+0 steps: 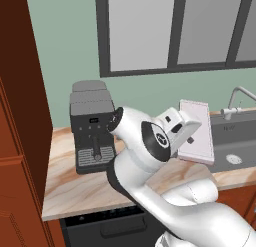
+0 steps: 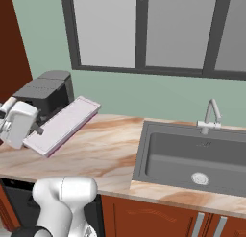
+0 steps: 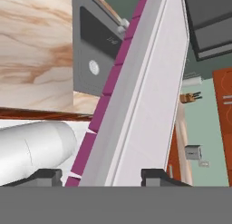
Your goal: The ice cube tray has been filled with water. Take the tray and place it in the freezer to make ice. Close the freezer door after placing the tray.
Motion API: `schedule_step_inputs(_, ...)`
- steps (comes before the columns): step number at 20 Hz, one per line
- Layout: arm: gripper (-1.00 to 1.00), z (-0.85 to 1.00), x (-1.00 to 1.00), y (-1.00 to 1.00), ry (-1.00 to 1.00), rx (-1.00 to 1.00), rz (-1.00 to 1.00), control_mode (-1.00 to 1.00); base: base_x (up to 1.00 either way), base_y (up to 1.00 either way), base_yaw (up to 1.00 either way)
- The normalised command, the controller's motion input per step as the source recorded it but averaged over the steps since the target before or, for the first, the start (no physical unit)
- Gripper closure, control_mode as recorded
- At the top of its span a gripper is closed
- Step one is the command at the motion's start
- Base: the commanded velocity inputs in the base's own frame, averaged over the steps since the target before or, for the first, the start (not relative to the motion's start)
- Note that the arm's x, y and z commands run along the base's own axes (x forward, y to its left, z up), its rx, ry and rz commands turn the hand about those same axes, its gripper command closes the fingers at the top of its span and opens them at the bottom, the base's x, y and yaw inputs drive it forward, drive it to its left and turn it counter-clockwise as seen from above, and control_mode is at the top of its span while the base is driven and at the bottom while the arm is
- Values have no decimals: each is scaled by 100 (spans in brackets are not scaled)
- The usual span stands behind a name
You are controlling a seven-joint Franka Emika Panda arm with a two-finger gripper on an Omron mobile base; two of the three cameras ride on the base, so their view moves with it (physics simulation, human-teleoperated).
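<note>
At the centre right of the left base view, the ice cube tray (image 1: 196, 131) was a thin, flat, pale lavender-white slab with magenta undersides, tilted above the marbled counter (image 1: 75, 183). The gripper (image 3: 102, 175) clamped one end, jaws partly closed.

Base cams flank arm; share counter (image 1: 75, 186).

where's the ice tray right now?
The ice cube tray is held in the gripper, lifted and tilted above the counter, between the coffee machine and the sink. In the hand view it runs up between the fingertips.
</note>
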Motion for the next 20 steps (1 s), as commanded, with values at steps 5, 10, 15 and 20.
schedule_step_inputs(5, 100, 35, 0, -5, 0, 0, 0, -100, 0, 0, 0)
schedule_step_inputs(10, 100, 17, 0, 0, 7, 0, 0, -100, 0, 0, 0)
schedule_step_inputs(15, 100, 7, 0, 0, 1, 0, 0, -100, 0, 0, 0)
schedule_step_inputs(20, 100, 0, 0, 5, 0, -3, 0, -100, 0, 0, 0)
